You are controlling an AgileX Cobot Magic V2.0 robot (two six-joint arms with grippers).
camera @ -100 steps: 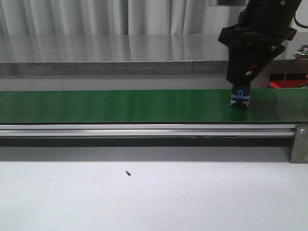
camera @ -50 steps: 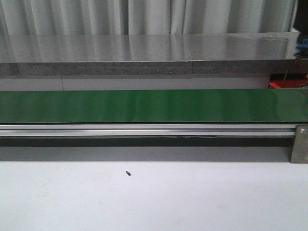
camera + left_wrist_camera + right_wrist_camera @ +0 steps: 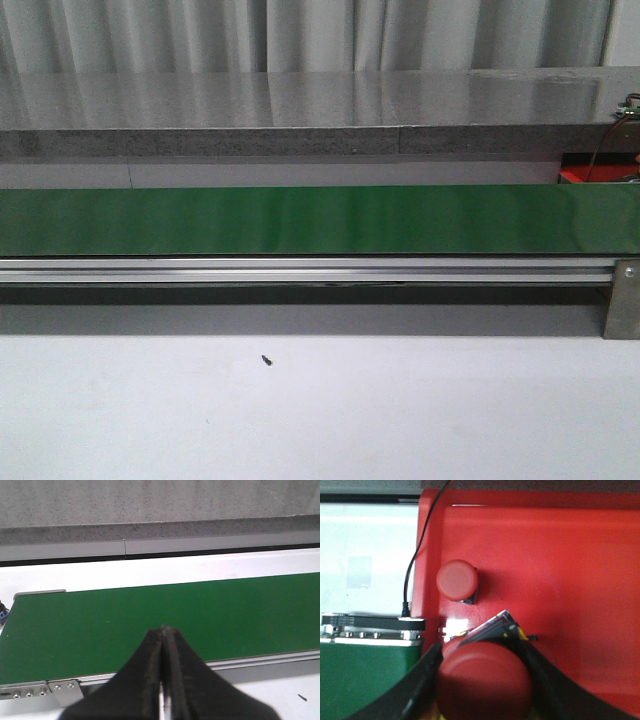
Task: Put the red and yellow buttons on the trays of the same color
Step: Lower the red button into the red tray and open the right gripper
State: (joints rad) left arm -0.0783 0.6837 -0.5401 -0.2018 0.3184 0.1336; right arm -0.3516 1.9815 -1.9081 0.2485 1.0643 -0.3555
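Green belt [image 3: 300,220] runs across the front view from edge to edge, with a silver aluminium rail [image 3: 300,270] along its near side and a metal bracket [image 3: 622,300] at the right end. We see no arm in this view. The white desk [image 3: 400,410] in the foreground carries only a small dark speck [image 3: 266,360]. Behind the belt a grey stone-topped ledge [image 3: 300,110] stands in front of pale curtains [image 3: 300,35], and a scrap of red shows at the far right edge.

From the left wrist we see our left tool [image 3: 163,630] with its two dark fingers pressed together, nothing between them, hanging above the belt's near edge close to its end.

From the right wrist we see the red tray [image 3: 560,580], and our right tool [image 3: 482,680] hangs over it with its fingers spread around a red button [image 3: 482,677], which fills the gap between them; the fingers sit against its sides, gripping it. A second red button [image 3: 458,580] stands on the tray floor near the tray's edge, apart from the held one. A black cable [image 3: 415,560] runs along the tray's rim down to a dark box at the belt's end. We see no yellow button or yellow tray in any view.
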